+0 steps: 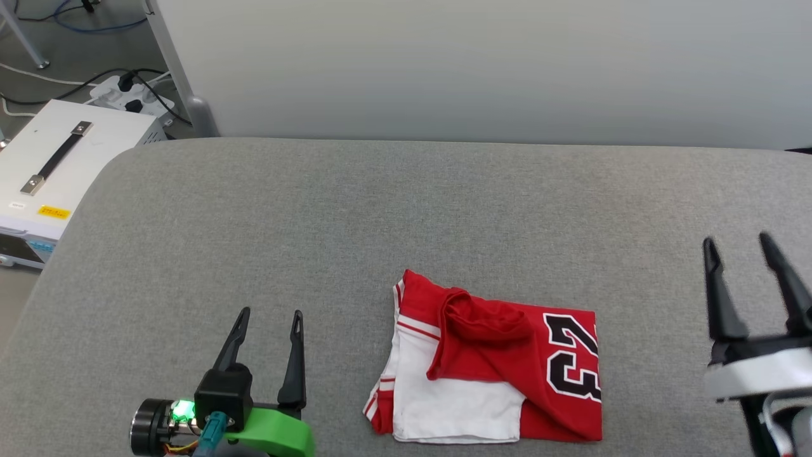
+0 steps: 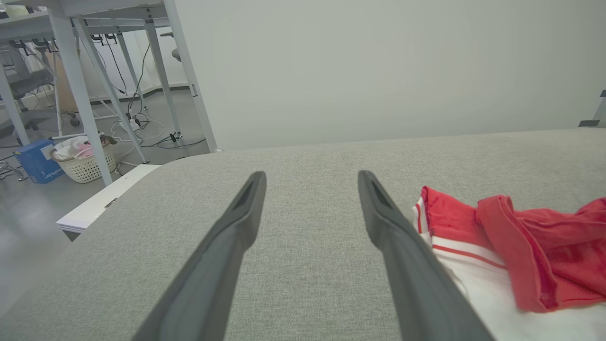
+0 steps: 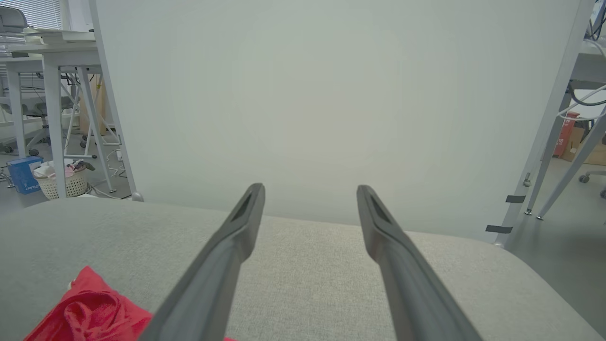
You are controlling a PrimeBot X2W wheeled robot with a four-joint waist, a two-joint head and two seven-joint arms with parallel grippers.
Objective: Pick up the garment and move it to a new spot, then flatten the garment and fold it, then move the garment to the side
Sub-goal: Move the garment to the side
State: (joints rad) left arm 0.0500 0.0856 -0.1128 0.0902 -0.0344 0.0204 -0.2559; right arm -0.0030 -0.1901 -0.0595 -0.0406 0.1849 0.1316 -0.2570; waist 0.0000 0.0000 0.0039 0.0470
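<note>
Garments: I count one, the garment (image 1: 495,362).
Digits on the garment: I can read two digits (image 1: 574,355), a 2 and a 3.
Grippers: I see two, the left gripper (image 1: 271,313) and the right gripper (image 1: 738,239).
Fingers: I count four in total, two dark fingers (image 1: 293,362) on each gripper.
Tables: one gray padded table (image 1: 380,209).
White boxes: one white box (image 1: 95,136) beside the table.
Handles: one black handle (image 1: 57,157), on the white box.
Power strips: I see one power strip (image 1: 130,95).
Baskets: one pale basket (image 2: 85,163), in the left wrist view.
Blue boxes: one blue box (image 2: 34,163), just beside the basket.
</note>
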